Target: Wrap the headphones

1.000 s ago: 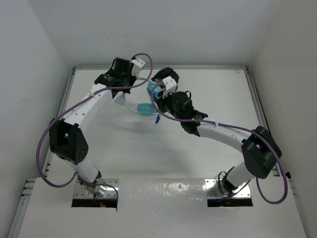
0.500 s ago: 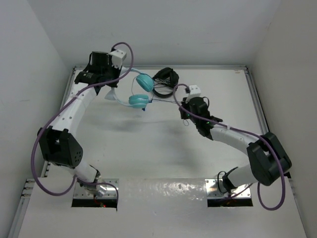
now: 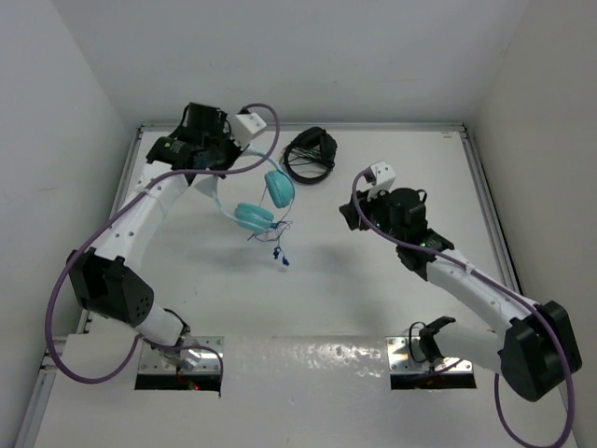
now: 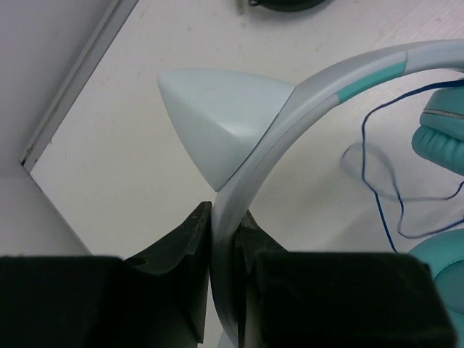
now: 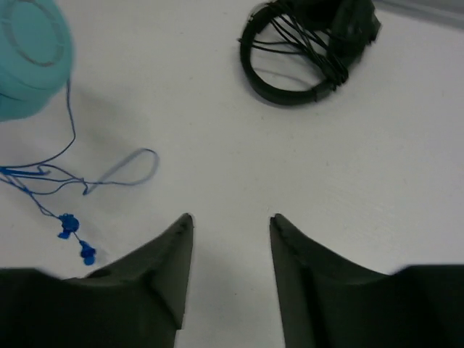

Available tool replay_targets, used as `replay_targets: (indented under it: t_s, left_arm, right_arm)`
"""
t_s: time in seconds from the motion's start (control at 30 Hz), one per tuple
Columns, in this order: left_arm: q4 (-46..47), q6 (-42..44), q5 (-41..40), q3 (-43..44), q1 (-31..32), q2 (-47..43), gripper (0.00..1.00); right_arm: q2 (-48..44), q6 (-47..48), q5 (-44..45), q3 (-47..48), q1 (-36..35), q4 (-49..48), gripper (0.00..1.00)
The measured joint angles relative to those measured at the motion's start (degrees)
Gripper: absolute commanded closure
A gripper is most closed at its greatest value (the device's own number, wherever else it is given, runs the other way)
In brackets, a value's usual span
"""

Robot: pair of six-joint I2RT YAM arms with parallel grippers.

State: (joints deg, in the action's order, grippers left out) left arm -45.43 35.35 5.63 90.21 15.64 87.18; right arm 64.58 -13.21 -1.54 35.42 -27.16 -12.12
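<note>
We pinch the pale headband of the headphones in our left fingers (blue cable hanging loose), and our right fingers are spread apart, holding nothing.

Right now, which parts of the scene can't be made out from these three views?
Top external: the hold of the left tool on the headphones is hidden under its own wrist.
Top external: the blue cable is too thin to trace loop by loop.
Left wrist: the ear cups are cut off by the right edge.
Right wrist: one cup is cut by the top-left corner.
</note>
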Motion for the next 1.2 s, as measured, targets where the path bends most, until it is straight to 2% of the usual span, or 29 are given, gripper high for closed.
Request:
replay_targets:
  t_s: [0.03,0.1,0.13,0.23,0.37,0.47,0.57,0.63,0.67,0.7,0.73,0.77,0.9,1.03,1.2]
  left_arm:
    - [0.0,0.2,-0.5,0.0,1.5,0.0,1.00]
    - [-0.2,0.2,-0.9,0.0,3.5,0.0,1.00]
    - [-0.3,0.2,-1.1,0.0,4.5,0.1,1.00]
    - [-0.7,-0.2,-1.1,0.0,5.4,0.3,1.00]
    - [-1.0,-1.1,-1.3,0.2,5.3,1.0,1.00]
    - [-1.3,-1.5,-0.5,0.6,5.3,1.2,1.00]
    - [-1.4,-2.1,1.0,1.2,5.3,1.2,1.00]
    - [-1.4,-2.6,2.0,1.5,5.3,1.2,1.00]
    - [-1.4,-2.7,2.4,1.6,5.3,1.2,1.00]
    - [-1.4,-2.9,2.9,1.6,5.3,1.2,1.00]
    - [-1.5,-2.9,3.1,1.6,5.3,1.2,1.00]
    - [-1.6,-2.9,3.1,1.6,5.3,1.2,1.00]
    - [-0.7,-2.8,1.0,0.7,5.3,0.7,1.00]
    - [1.7,-2.9,-5.7,-2.2,5.4,0.3,1.00]
    - [6.4,-2.3,-16.3,-6.4,6.7,1.2,1.00]
  right_arm:
    - [-0.6,0.1,-1.8,0.0,-0.2,-0.7,0.55]
    - [-0.8,0.5,-5.1,0.2,-1.0,-1.9,0.19]
    - [-0.5,1.1,-6.6,0.3,-2.0,-2.3,0.12]
    - [1.9,5.1,-10.7,0.9,-6.8,-2.3,0.01]
    - [7.3,9.1,-14.1,1.8,-12.0,-2.8,0.01]
    - [10.1,10.2,-14.1,1.7,-12.0,-5.0,0.08]
    - [12.7,10.1,-14.4,1.7,-11.8,-8.6,0.19]
    - [15.0,9.5,-15.2,2.0,-11.8,-11.0,0.49]
    - [16.4,8.9,-15.4,2.3,-11.8,-12.1,0.67]
    - [17.6,8.3,-15.4,2.6,-11.8,-13.0,0.90]
    - [18.4,7.8,-15.0,2.8,-11.8,-13.5,0.96]
    - [18.8,7.2,-14.3,2.8,-11.9,-13.7,1.00]
    - [17.2,7.4,-10.8,2.6,-11.9,-12.5,1.00]
    - [10.7,9.3,-9.3,2.6,-11.8,-6.1,1.00]
    - [7.0,10.6,-13.8,8.0,-12.8,5.1,1.00]
